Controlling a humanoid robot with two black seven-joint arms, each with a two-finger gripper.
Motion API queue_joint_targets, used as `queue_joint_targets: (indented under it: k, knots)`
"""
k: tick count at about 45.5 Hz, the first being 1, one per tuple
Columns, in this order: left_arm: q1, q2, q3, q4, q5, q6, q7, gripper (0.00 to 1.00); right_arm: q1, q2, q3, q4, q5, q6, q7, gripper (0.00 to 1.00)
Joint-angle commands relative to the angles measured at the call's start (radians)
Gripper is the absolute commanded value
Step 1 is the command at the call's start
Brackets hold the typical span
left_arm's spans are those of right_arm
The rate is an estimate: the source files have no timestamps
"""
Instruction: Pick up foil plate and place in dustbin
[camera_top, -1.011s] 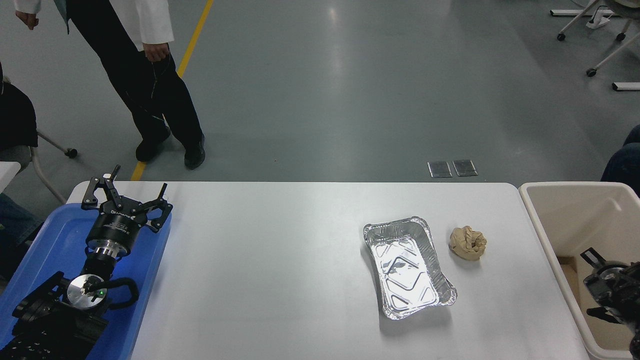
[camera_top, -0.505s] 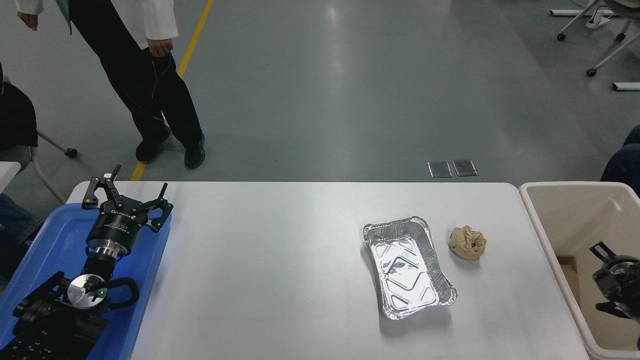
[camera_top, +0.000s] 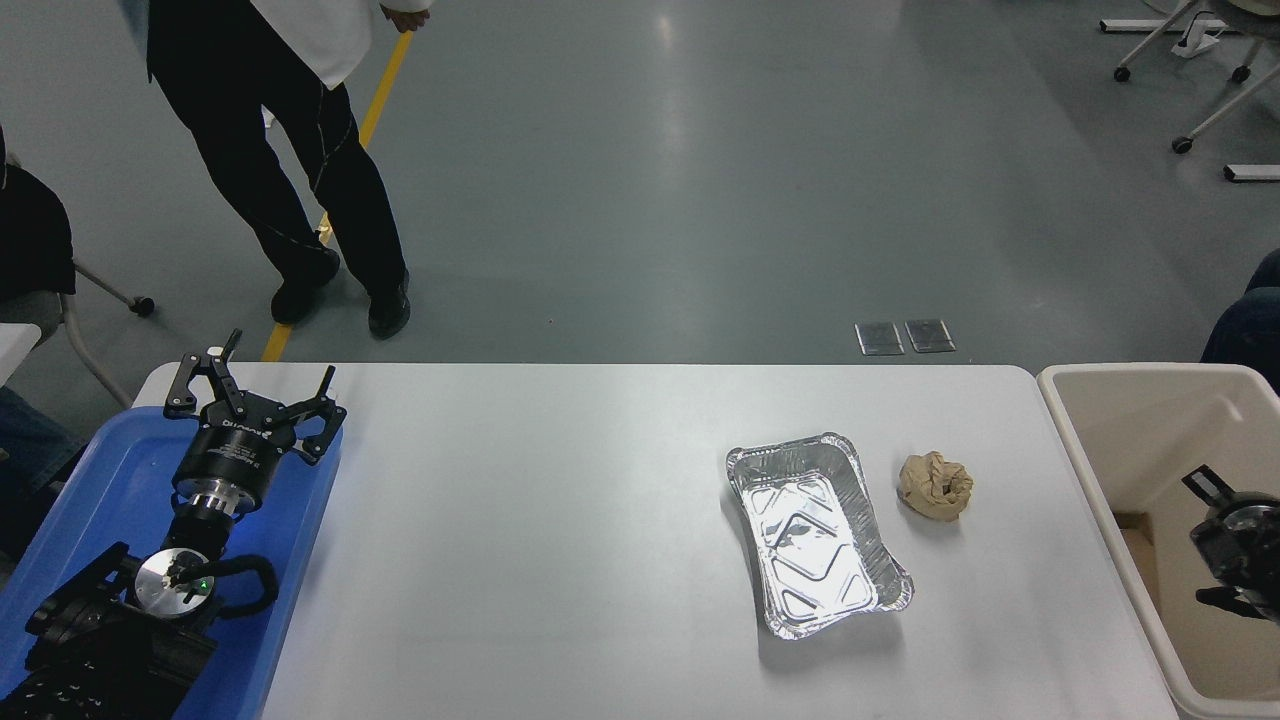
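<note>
The foil plate (camera_top: 818, 536) lies flat on the white surface (camera_top: 520, 540) right of the frame's centre, with a crumpled paper ball (camera_top: 936, 485) just beside it to the right — the two apart. At the right edge the right claw (camera_top: 1222, 540) sits over the inside of the cream dustbin (camera_top: 1085, 440), and I cannot tell whether it is open or closed. At lower left the left claw (camera_top: 250, 395) is parked over a blue tray (camera_top: 110, 480), spread open and holding nothing — a person's legs (camera_top: 300, 190) stand at upper left.
</note>
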Motion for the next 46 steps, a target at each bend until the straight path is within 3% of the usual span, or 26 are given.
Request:
queue_joint_targets:
  k: [1,2,5,6,10,13,19,20,34,46]
  knots:
    - [-0.001,0.001,0.000,0.000,0.002,0.000,0.000,0.99,0.073,-0.047,-0.004,0.092,-0.004,0.015,0.000,0.00]
    - [-0.001,0.001,0.000,0.000,0.002,0.000,0.000,0.99,0.095,-0.064,-0.006,0.121,-0.003,0.015,0.000,0.01]
    - [-0.001,0.001,0.002,0.000,0.002,0.000,0.002,0.99,0.147,-0.131,-0.007,0.233,0.002,0.010,-0.008,0.38]
    - [-0.001,0.001,0.003,-0.002,0.002,0.000,0.002,0.99,0.162,-0.156,-0.007,0.269,-0.006,0.012,-0.008,0.45]
    - [-0.001,0.001,0.003,0.000,0.002,0.000,0.002,0.99,0.234,-0.236,-0.016,0.409,-0.012,0.015,-0.006,0.52]
    - [-0.001,0.001,0.003,-0.002,0.002,0.000,0.003,0.99,0.288,-0.280,-0.062,0.495,-0.010,0.016,-0.006,0.71]
    - [-0.003,0.001,0.003,-0.002,0.002,0.000,0.003,0.99,0.435,-0.352,-0.220,0.699,-0.010,0.041,0.002,0.91]
    - [-0.001,0.001,0.003,-0.002,0.002,0.000,0.003,0.99,0.513,-0.372,-0.290,0.783,-0.009,0.052,0.002,0.98]
    - [-0.001,0.001,0.003,-0.002,0.002,0.000,0.003,0.99,1.064,-0.365,-0.684,1.265,-0.009,0.168,0.002,1.00]
    - [-0.001,0.002,0.003,-0.002,0.002,0.000,0.003,0.99,1.431,-0.256,-0.816,1.546,-0.010,0.371,0.006,1.00]
